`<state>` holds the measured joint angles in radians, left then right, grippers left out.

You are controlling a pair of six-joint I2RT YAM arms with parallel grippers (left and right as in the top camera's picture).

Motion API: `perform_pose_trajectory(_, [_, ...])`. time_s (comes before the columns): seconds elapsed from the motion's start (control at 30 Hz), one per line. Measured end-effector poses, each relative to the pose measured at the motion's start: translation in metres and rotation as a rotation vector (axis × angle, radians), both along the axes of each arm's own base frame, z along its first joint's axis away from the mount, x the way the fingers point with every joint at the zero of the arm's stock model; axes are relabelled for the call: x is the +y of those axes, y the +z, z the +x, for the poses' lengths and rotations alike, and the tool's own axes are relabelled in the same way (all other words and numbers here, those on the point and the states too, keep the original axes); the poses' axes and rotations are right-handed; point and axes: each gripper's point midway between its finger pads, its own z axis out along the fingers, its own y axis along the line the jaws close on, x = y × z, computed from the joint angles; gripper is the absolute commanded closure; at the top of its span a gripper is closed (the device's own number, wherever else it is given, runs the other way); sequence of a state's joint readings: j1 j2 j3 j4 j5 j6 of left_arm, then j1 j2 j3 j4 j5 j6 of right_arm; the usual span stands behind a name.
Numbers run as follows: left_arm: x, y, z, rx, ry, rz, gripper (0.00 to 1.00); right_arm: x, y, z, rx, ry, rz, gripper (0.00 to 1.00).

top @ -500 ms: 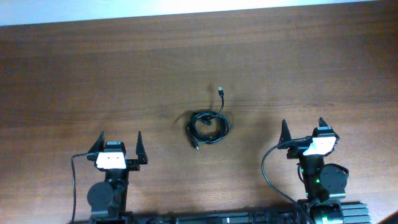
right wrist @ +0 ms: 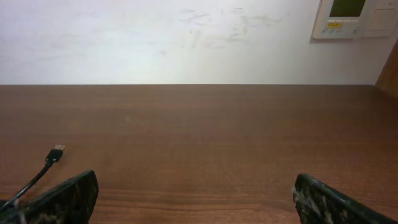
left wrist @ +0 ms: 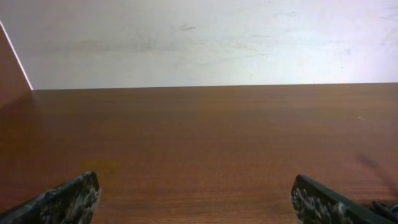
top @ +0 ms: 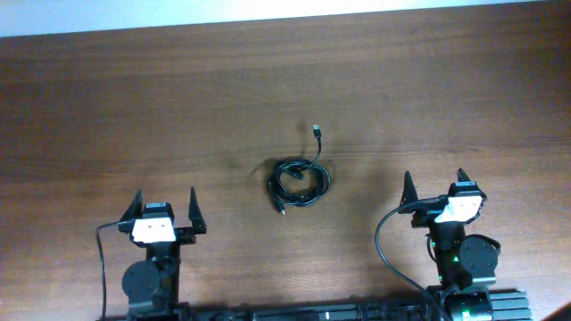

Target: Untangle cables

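Left gripper (top: 165, 201): jaws are seen spread wide, nothing between them. In the left wrist view only bare table is framed between the two fingers (left wrist: 67, 200), with a pale wall (left wrist: 199, 37) behind.

Right gripper (top: 434, 183): jaws likewise stand wide apart and empty, pointing toward 12 o'clock in the overhead view.

Cables (top: 299, 181): found bundled in a small loose coil on the wooden table (top: 134, 107), between the two arms and well apart from both.
- From the left gripper the coil is placed between 2 and 3 o'clock.
- From the right gripper it is placed at about 9 o'clock.
- Neither gripper is touching it.

One loose end (top: 318, 131) is run out of the coil toward 12 o'clock and finishes in a small plug. A second short end (top: 280, 209) protrudes at about 7 o'clock of the coil (tip too small to identify).

In the right wrist view a plug (right wrist: 57, 151) with its thin black cord is seen just above the left-hand finger, at roughly 10 o'clock. A wall panel (right wrist: 351, 18) is mounted at 1 o'clock.
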<state>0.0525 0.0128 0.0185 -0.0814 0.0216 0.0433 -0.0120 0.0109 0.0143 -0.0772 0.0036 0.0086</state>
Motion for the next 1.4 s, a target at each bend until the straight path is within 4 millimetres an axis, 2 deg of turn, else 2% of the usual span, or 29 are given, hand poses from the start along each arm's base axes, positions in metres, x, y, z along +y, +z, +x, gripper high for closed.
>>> perform_pose_trajectory(0.97, [0.000, 0.000, 0.000, -0.002, 0.001, 0.001, 0.01, 0.000, 0.000, 0.000, 0.000, 0.000, -0.001, 0.02])
perform_pose_trajectory(1.0, [0.001, 0.004, 0.000, -0.017, 0.008, 0.008, 0.01, 0.000, 0.000, 0.000, 0.000, 0.000, 0.000, 0.01])
perform_pose_trajectory(1.07, [0.005, 0.025, 0.001, -0.108, 0.027, 0.030, 0.01, 0.000, 0.000, 0.000, 0.000, 0.000, 0.000, 0.02])
perform_pose_trajectory(1.13, [0.001, 0.033, 0.001, -0.140, 0.003, 0.036, 0.01, 0.000, 0.000, 0.000, 0.000, 0.000, 0.000, 0.02])
perform_pose_trajectory(1.27, [-0.005, 0.045, 0.000, -0.192, -0.031, 0.039, 0.01, 0.000, 0.000, 0.000, 0.000, 0.000, -0.001, 0.01])
perform_pose_trajectory(1.4, [-0.015, 0.050, 0.002, -0.161, -0.088, 0.029, 0.01, 0.000, 0.000, 0.000, 0.000, 0.000, 0.000, 0.01])
